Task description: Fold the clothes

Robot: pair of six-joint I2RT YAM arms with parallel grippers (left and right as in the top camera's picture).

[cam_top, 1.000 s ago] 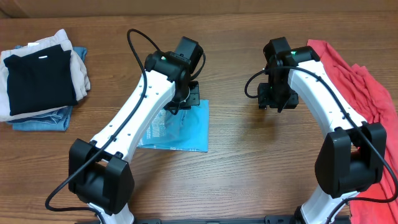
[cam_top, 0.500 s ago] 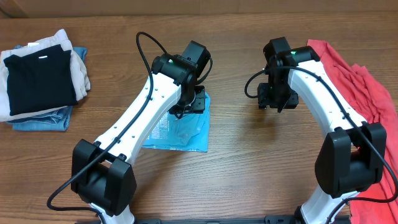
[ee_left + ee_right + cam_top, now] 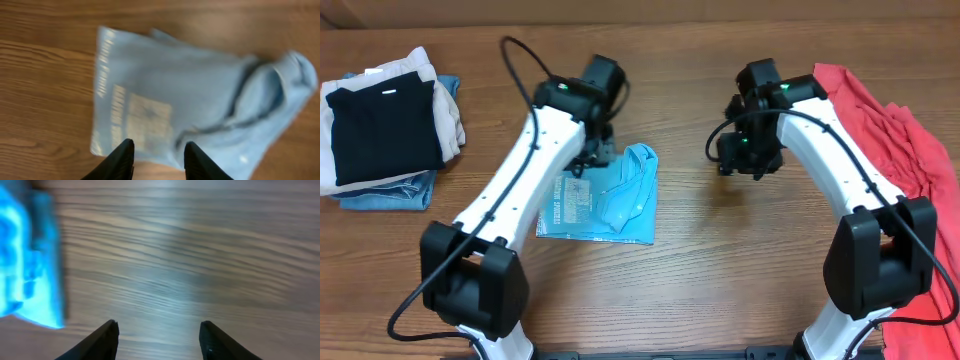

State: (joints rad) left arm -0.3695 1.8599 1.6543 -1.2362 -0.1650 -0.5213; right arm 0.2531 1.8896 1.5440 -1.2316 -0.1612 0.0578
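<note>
The sky-blue T-shirt (image 3: 610,200) lies folded small on the wooden table, white lettering up, its right part rumpled. It fills the left wrist view (image 3: 200,105) and shows blurred at the left edge of the right wrist view (image 3: 25,255). My left gripper (image 3: 592,152) hovers over the shirt's upper left edge, open and empty (image 3: 156,155). My right gripper (image 3: 735,160) is open and empty over bare wood (image 3: 159,335), to the right of the shirt. Loose coral-red garments (image 3: 905,130) lie along the right side.
A stack of folded pieces, black (image 3: 382,128) on top of beige (image 3: 445,115) and denim-blue (image 3: 390,195), sits at the far left. The wooden table (image 3: 720,260) runs out to the front edge.
My left gripper has let go of the shirt and moved back and to the left. The shirt's right part now lies rumpled and uncovered. My right gripper has shifted slightly left.
</note>
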